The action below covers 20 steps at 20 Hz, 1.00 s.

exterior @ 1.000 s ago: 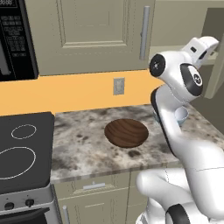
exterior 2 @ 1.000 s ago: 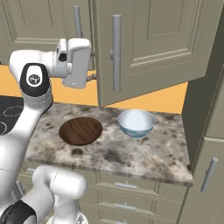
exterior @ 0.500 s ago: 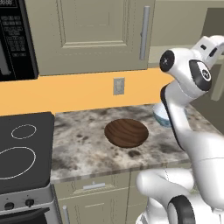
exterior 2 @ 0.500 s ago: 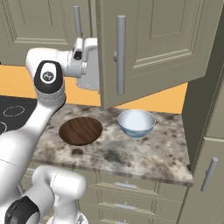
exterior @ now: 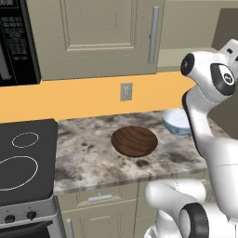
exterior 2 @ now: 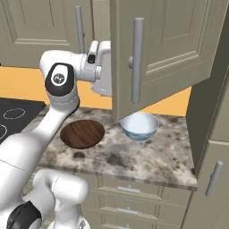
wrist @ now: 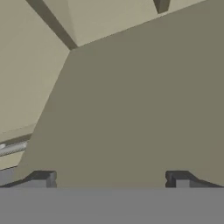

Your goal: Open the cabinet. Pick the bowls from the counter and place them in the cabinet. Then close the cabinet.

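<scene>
The cabinet's right door (exterior 2: 172, 49) stands swung open, its long silver handle (exterior 2: 136, 60) facing me; the left door (exterior: 100, 37) is shut. My hand (exterior 2: 103, 67) sits just behind the open door's edge, at handle height. In the hand view my gripper (wrist: 109, 179) is open, fingertips (wrist: 43, 178) wide apart, close to the door's plain inner face (wrist: 131, 96), with nothing between them. On the counter (exterior: 88, 153) rest the wide dark-brown bowl (exterior: 134, 141) (exterior 2: 82, 133) and the white and light-blue bowl (exterior: 175, 122) (exterior 2: 140, 125), which lies under the open door.
A black stove top (exterior: 23, 158) borders the counter on the left, with a microwave (exterior: 16, 42) above it. A wall outlet (exterior: 125, 91) sits on the orange backsplash. Drawers (exterior 2: 129, 197) run below the counter, and a tall cabinet (exterior 2: 214, 134) flanks its right end.
My arm has swung right and the hand has closed in behind the open door. The door's edge has shifted slightly right, swinging wider. The white-blue bowl is now uncovered in the left base view.
</scene>
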Motion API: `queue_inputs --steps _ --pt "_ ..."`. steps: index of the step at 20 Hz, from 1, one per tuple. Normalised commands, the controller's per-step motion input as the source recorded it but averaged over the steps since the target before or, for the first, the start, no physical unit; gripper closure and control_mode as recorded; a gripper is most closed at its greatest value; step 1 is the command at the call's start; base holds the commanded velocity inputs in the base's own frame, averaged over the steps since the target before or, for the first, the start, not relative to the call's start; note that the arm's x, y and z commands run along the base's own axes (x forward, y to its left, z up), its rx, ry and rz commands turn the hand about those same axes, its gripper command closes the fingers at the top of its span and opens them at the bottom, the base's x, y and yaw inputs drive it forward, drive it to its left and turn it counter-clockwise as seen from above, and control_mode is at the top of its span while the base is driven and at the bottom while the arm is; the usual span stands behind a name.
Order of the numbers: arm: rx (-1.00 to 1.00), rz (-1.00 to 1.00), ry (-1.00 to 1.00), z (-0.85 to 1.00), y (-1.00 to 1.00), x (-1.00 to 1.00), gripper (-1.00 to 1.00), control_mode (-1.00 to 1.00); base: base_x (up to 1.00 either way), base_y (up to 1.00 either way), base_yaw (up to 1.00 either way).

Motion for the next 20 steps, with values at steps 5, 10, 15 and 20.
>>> queue_inputs --steps 5,10,15,20 --pt "-0.02 -0.13 0.02 -0.09 -0.42 -0.05 -1.0 -1.0 0.0 0.0 0.0" --pt "-0.01 -0.08 0.0 -0.08 -0.34 0.0 -1.0 -1.0 0.0 0.0 0.0" --pt "0.0 -0.04 0.0 -0.08 -0.36 0.0 -1.0 -1.0 0.0 0.0 0.0" --pt "0.0 -0.03 0.0 -0.05 -0.31 0.0 -1.0 -1.0 0.0 0.0 0.0"
